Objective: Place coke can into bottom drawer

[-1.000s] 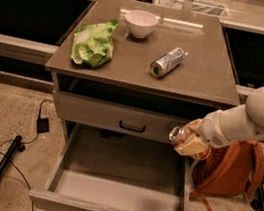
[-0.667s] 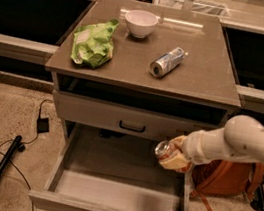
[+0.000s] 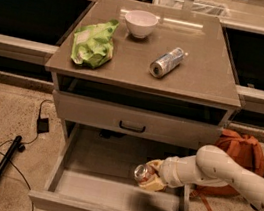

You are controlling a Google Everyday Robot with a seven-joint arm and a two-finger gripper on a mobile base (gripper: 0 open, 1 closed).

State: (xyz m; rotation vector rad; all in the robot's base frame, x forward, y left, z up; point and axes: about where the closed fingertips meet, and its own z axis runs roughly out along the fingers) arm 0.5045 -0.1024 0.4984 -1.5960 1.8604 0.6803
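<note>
Camera view. On cabinet top [image 3: 209, 73]: 1 white bowl [image 3: 140, 23], 1 green bag [image 3: 93, 43], 1 silver can [image 3: 167, 62] lying on its side. Below: 2 drawers, with 1 shallow drawer [image 3: 92, 113] shut and 1 bottom drawer [image 3: 102, 189] pulled open. On floor right of cabinet: 1 orange backpack [image 3: 244, 150].

1 gripper [image 3: 151, 178] over right half of bottom drawer's interior. Fingers opening around 1 coke can [image 3: 141, 172], silver end toward camera. Contact with drawer floor not discernible.

Versus 0.7 s ago: gripper and coke can lower and further left, now below shallow drawer's front. All 3 items on top unmoved.
</note>
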